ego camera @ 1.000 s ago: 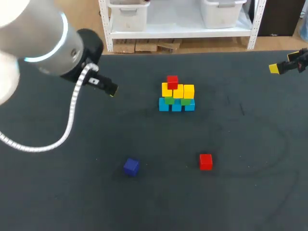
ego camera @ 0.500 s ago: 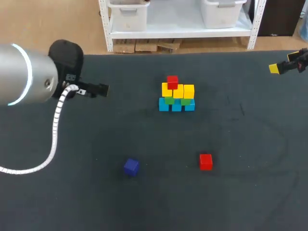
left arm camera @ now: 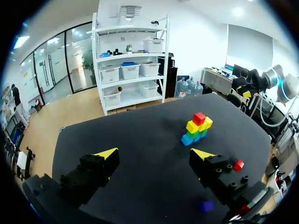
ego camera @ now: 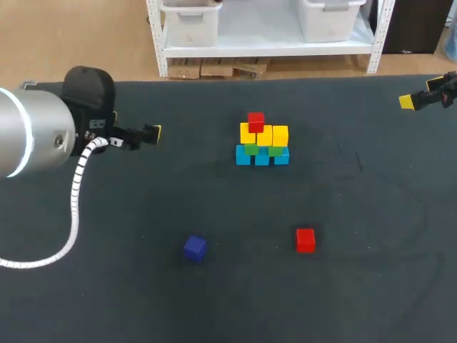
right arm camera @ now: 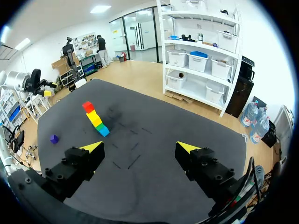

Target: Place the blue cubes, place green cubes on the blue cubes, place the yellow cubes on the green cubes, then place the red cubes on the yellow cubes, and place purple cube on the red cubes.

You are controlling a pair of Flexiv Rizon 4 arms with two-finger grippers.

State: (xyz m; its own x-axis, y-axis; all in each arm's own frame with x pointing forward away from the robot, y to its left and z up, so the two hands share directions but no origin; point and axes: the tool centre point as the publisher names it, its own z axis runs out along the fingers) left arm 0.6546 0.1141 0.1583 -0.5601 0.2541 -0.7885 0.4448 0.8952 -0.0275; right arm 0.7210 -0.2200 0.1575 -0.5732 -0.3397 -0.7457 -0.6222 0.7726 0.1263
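We are on the red step. In the middle of the dark table [ego camera: 371,286] stands our little tower. It has a row of small light blue cubes [ego camera: 261,157] at the bottom, small green cubes [ego camera: 251,148] on them, and small yellow cubes [ego camera: 265,135] on the green ones. One small red cube [ego camera: 255,121] sits on top, toward the left end of the yellow row. A second small red cube [ego camera: 305,240] lies alone on the near side of the table, a bit right of the tower and well apart from it. The small purple cube [ego camera: 194,247] lies alone too, near and a bit to the left. Our left claw [left arm camera: 155,153] hangs over the left side of the table, well apart from the tower. It is wide open with nothing in it. Our right claw [right arm camera: 139,147] hangs at the far right edge, also wide open and holding nothing. We think the next move is to fetch the lonely red cube. A claw has to go over it, come down with a finger on each side, squeeze and lift. Then it sets the cube softly on the yellow cubes, just beside the first red one. It must be gentle, or the tower could get bumped. The purple cube goes on last.
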